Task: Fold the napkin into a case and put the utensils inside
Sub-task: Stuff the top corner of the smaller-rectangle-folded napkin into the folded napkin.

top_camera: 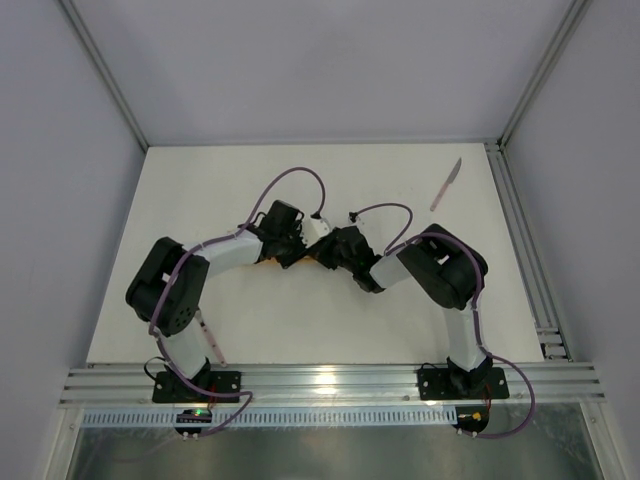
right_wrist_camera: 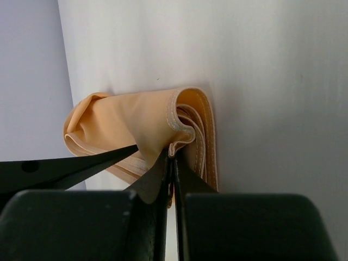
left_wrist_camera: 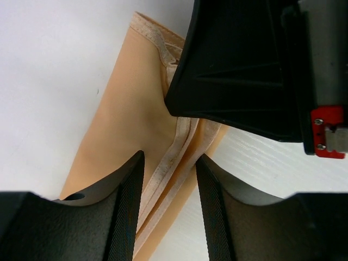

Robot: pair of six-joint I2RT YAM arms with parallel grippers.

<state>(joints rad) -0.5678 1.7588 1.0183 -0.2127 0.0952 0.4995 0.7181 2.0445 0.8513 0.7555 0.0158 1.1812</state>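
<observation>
knife [top_camera: 446, 185] far R, R gripper [right_wrist_camera: 173, 157] over napkin [right_wrist_camera: 130, 119]

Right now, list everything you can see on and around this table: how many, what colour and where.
napkin: one, peach-orange, folded in layers at the table's middle, between the two grippers
knife: one, pale pinkish-grey, far right of the table, apart from the arms
fork: one slim pale pink piece, probably the fork, near left beside the left arm's base
table: one, white
frame rails: silver, along the near edge and the right side
cables: purple, looped over both arms
left gripper: black, open, fingers either side of the napkin's hemmed edge
right gripper: black, shut on a fold of the napkin
</observation>
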